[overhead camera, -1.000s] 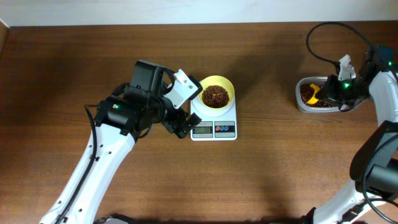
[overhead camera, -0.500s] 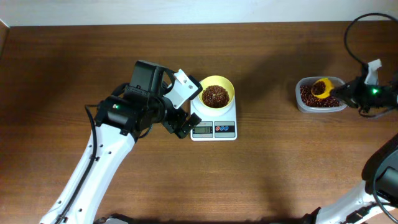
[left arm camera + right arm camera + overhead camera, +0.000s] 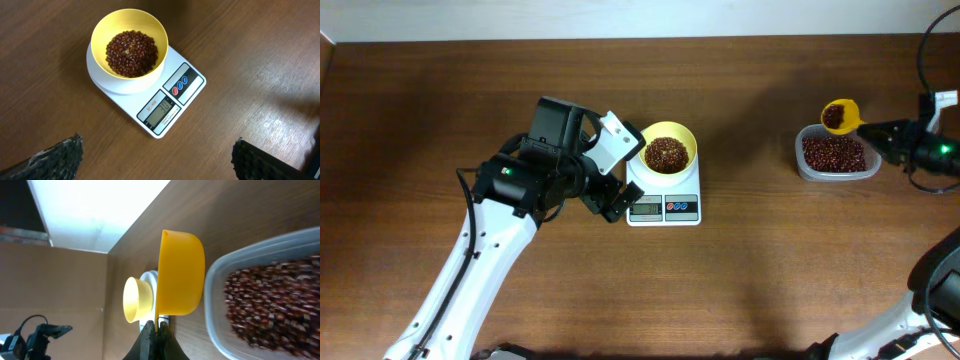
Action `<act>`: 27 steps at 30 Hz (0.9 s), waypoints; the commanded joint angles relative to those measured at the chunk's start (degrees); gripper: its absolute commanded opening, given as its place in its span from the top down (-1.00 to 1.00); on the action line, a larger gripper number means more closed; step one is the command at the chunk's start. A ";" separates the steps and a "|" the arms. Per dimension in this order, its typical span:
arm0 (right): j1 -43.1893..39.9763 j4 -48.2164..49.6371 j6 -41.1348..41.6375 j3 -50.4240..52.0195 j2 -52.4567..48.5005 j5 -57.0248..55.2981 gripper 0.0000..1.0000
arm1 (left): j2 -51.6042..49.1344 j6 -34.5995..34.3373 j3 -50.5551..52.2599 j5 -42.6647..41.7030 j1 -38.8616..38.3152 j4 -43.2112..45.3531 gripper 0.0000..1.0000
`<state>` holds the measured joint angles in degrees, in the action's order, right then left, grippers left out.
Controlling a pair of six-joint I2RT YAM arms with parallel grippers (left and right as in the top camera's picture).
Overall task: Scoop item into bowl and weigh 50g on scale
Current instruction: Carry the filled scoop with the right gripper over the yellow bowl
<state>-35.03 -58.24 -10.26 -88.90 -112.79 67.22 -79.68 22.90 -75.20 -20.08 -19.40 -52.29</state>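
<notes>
The pale-yellow bowl holds red-brown beans and stands on the white scale. The left wrist view shows the bowl, the beans and the scale, whose display reads about 30. My left gripper hangs open and empty just left of the scale; its fingertips show at the frame's lower corners. My right gripper is shut on the handle of the yellow scoop, which is filled with beans and held above the clear tub. The scoop shows side-on in the right wrist view.
The clear tub is full of beans and stands at the table's right side. A black cable loops above the right arm. The table's far edge runs along the top.
My right gripper has lifted the scoop out of the tub with beans in it and drawn back to the right. The left arm, bowl and scale have not moved.
</notes>
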 commanded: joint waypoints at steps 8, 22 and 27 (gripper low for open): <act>25.05 3.76 -0.94 0.61 -0.83 0.66 0.92 | 1.01 -0.35 0.17 -0.02 0.00 0.13 -0.98; 39.98 15.89 -3.63 0.61 -0.83 -15.87 0.92 | 1.01 -0.37 0.17 -0.02 0.00 0.13 -0.98; 40.33 16.09 -7.56 0.61 -0.83 -16.55 0.92 | 1.01 -0.35 0.17 -0.02 0.00 0.13 -0.98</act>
<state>4.78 -42.33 -15.90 -88.64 -112.84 51.20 -79.68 22.87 -75.20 -20.08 -19.40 -52.29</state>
